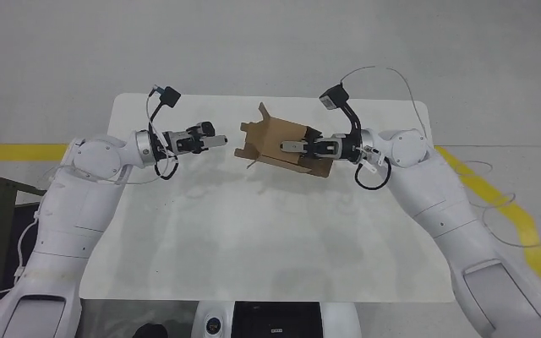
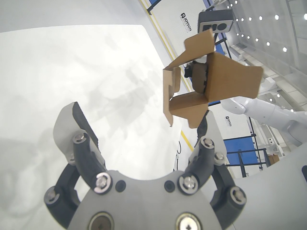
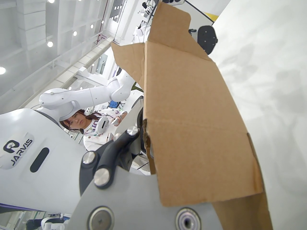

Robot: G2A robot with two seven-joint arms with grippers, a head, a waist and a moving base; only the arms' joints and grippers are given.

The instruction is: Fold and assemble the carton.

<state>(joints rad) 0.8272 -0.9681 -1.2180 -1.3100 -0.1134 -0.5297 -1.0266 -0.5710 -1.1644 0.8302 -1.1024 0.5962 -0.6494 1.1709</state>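
Observation:
A brown cardboard carton [image 1: 279, 145] is held above the white table [image 1: 254, 245], partly erected with its end flaps splayed open. My right gripper [image 1: 293, 147] is shut on one of its side walls, and that wall [image 3: 191, 120] hides one finger in the right wrist view. My left gripper [image 1: 221, 139] stands open a short way off from the carton's open end, with nothing between its fingers. In the left wrist view the carton [image 2: 206, 82] hangs just beyond the open left gripper [image 2: 141, 118], showing its hollow inside and spread flaps.
The table's far edge [image 1: 270, 95] lies just behind the carton. Yellow floor tape [image 1: 34, 152] runs beside the table on both sides. Bare tabletop spreads in front of both arms.

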